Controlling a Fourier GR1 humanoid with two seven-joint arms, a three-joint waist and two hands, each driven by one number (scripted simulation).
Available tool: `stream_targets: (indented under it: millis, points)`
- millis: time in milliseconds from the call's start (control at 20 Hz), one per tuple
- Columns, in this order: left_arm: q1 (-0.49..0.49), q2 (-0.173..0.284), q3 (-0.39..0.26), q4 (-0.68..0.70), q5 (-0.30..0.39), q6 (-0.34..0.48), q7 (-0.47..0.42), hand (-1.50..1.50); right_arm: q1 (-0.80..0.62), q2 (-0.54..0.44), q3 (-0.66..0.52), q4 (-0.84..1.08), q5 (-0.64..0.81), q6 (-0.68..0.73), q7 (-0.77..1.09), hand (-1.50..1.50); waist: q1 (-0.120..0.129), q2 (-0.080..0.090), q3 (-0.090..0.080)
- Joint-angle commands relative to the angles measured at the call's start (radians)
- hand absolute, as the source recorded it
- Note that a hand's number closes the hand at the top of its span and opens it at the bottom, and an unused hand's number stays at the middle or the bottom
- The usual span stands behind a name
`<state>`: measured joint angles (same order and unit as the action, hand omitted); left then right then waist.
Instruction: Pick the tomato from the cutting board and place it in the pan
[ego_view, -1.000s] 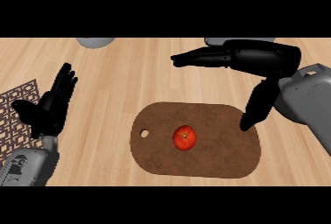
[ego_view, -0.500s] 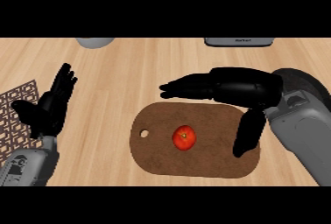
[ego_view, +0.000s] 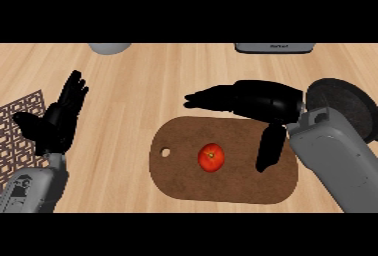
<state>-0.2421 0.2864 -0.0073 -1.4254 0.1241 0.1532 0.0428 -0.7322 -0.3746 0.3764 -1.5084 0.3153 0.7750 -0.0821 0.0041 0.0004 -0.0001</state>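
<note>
Since the earlier frame the right hand has moved further left and down, its relaxed fingers spread over the top edge of the cutting board, thumb hanging just right of the tomato, grasping nothing. The tomato lies unmoved mid-board. The dark pan now shows behind the right forearm. The left hand rests unclenched at the left, above the counter

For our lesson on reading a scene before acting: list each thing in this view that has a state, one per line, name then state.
Red round tomato: on the board, not held.
Brown oval wooden cutting board: flat on the counter, carrying the tomato.
Dark round pan: right of the board, partly hidden by the forearm.
Right hand: open, above the board.
Left hand: open, resting at left.
</note>
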Motion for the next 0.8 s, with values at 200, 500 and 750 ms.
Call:
stream_targets:
  millis: [200, 500, 750]
  points:
    - [0.03, -0.033, 0.009, -0.028, -0.018, -0.009, 0.019, 0.0, 0.053, 0.057, 0.055, 0.075, 0.151, 0.013, -0.109, -1.5, -0.001, 0.0, 0.0]
    - [0.057, -0.025, 0.041, -0.01, -0.03, -0.043, -0.043, 0.0, 0.066, 0.074, 0.072, 0.027, 0.228, 0.061, -0.114, -1.5, -0.002, -0.001, 0.0]
    - [0.052, -0.043, 0.02, -0.108, -0.053, -0.025, 0.051, 0.0, 0.126, 0.113, 0.126, 0.036, 0.346, -0.009, -0.147, -1.5, -0.001, -0.001, 0.0]
